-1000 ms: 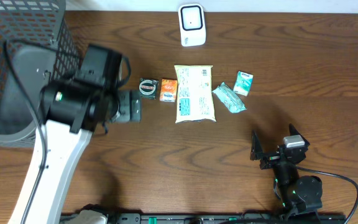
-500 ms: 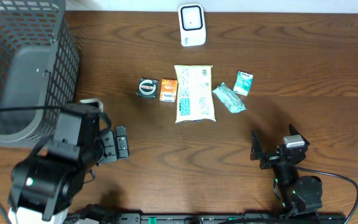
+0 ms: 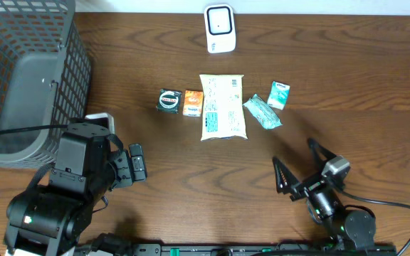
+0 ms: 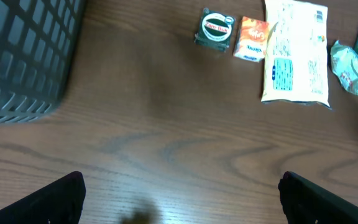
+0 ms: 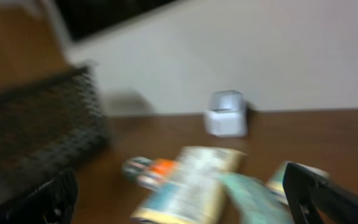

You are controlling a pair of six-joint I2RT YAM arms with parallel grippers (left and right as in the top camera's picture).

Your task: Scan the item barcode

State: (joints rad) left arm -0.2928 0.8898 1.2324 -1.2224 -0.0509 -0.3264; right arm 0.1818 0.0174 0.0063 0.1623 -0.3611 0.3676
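Note:
A row of items lies mid-table: a square dark packet (image 3: 168, 100), an orange packet (image 3: 193, 103), a large cream packet (image 3: 223, 107) with its printed side up, a teal wrapped pack (image 3: 262, 112) and a small teal packet (image 3: 278, 94). The white scanner (image 3: 219, 28) stands at the far edge behind them. My left gripper (image 3: 138, 163) is open and empty at the front left, well short of the dark packet. My right gripper (image 3: 299, 162) is open and empty at the front right, facing the blurred cream packet (image 5: 188, 186) and scanner (image 5: 227, 114).
A grey wire basket (image 3: 20, 78) fills the far left corner, beside my left arm. Bare wood lies between both grippers and the row of items. A black cable (image 3: 397, 213) loops behind my right arm at the front edge.
My left arm has drawn back from beside the dark packet to the front left. My right gripper has just swung and turned, blurring its wrist view. No item has moved.

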